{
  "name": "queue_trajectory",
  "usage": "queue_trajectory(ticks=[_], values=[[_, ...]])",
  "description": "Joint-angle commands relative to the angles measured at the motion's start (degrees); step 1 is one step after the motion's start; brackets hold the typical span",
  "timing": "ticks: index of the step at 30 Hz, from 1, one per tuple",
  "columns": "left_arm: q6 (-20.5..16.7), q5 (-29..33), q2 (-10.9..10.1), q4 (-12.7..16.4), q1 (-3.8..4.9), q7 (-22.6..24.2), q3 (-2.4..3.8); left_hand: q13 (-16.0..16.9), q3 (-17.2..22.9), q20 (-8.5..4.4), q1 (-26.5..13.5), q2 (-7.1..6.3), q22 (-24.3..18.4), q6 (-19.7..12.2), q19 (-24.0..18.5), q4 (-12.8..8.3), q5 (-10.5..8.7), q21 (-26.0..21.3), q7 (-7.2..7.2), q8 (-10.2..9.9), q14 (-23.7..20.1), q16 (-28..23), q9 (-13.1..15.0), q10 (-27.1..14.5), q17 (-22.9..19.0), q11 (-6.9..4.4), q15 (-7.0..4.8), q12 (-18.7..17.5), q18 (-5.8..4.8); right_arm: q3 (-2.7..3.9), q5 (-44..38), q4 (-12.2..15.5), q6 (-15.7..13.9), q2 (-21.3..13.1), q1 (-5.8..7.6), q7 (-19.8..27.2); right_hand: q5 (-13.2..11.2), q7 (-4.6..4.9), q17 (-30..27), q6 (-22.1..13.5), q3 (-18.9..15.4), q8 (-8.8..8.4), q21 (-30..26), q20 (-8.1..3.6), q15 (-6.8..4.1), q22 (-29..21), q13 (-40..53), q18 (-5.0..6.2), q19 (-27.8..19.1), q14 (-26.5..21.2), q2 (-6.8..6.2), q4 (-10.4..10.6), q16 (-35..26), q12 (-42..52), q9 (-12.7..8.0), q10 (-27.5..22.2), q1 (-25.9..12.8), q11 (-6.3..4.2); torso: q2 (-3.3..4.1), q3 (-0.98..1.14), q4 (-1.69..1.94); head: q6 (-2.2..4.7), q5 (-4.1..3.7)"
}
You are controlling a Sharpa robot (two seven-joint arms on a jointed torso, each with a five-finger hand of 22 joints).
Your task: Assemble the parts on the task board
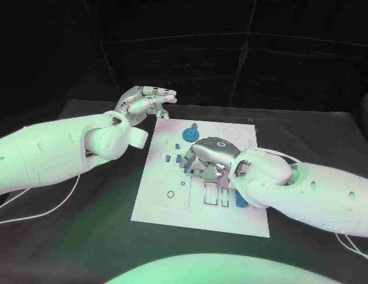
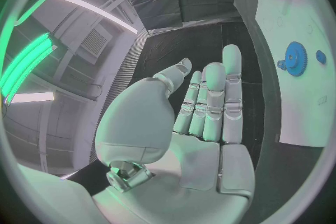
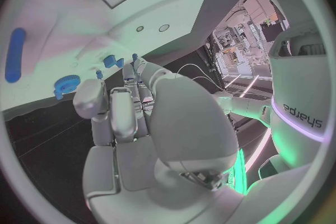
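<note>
Table: a black tabletop (image 1: 81, 236) is seen across the lower half of the head view, dark backdrop behind it.
Task board: a white rectangular plate (image 1: 162, 201) is laid at the frame's centre, long side running away from the robot; outlined recesses are marked on its bare lower left part.
Left hand: the silver many-fingered left hand (image 1: 145, 100) is held upper left of centre, just beyond the board's far left corner, above the table. In the left wrist view its fingers (image 2: 210, 101) are stretched out side by side, nothing held.
Right hand: the silver right hand (image 1: 208, 155) is lowered over the board's middle, fingers pointed down among the parts. A small blue peg is most likely pinched.
Gear: a round blue toothed wheel (image 1: 191, 134) is seen lying on the board's upper centre, just above the right hand.
Long part: a blue elongated piece (image 1: 240, 200) lies at the board's right edge, beside the right wrist.
Small parts: short blue pegs (image 1: 176, 158) are seen left of the right hand.
</note>
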Motion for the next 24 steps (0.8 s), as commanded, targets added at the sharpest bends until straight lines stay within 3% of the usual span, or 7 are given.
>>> queue_trajectory(ticks=[1,9,24], values=[[0.5,0.2,0.2,0.0,0.09,0.2,0.05,0.0,-0.3,0.21,0.0,-0.24,-0.1,-0.3,-0.3,0.0,0.02,-0.4,0.23,0.3,-0.4,-0.3,-0.1,-0.2,-0.1,0.02,-0.07,0.4,0.74,0.01,-2.2,-0.8,1.5,0.7,-0.32,1.0,0.3,0.43,0.0,0.0,0.4,0.32,0.1,0.22,-0.12,0.0,0.0,-0.6,0.1,2.3,-0.12,-0.1,0.3,-0.3,0.0,-0.1,-0.8,0.29,-0.06,-0.02,0.01,-0.26,0.39],[0.6,0.2,0.5,-0.1,0.09,0.1,0.06,0.0,-0.3,0.22,0.0,-0.24,-0.1,-0.3,-0.3,0.0,0.02,-0.4,0.24,0.4,-0.4,-0.3,-0.1,-0.3,-0.2,0.02,-0.07,0.4,0.74,-0.08,-2.9,-2.0,2.6,2.2,-1.2,0.9,0.3,0.45,0.1,-0.1,0.4,0.31,0.1,0.23,-0.1,0.0,0.0,-0.61,0.1,2.3,-0.17,-0.1,0.3,-0.3,0.0,-0.1,-0.9,0.31,-0.01,0.02,-0.03,-0.74,1.14],[0.7,0.2,0.6,-0.3,0.09,-0.1,0.05,0.0,-0.4,0.25,-0.1,-0.15,-0.2,-0.4,-0.3,0.2,0.02,-0.5,0.29,0.4,-0.5,-0.3,-0.1,-0.4,-0.3,0.07,-0.03,0.5,0.73,-0.32,-3.8,-2.2,4.5,2.6,-1.63,0.7,0.3,0.49,0.1,-0.2,0.6,0.32,0.1,0.28,-0.05,0.0,0.0,-0.61,0.1,2.3,-0.27,-0.1,0.4,-0.4,0.0,-0.2,-1.4,0.36,-0.06,0.01,-0.03,-1.06,1.47]])
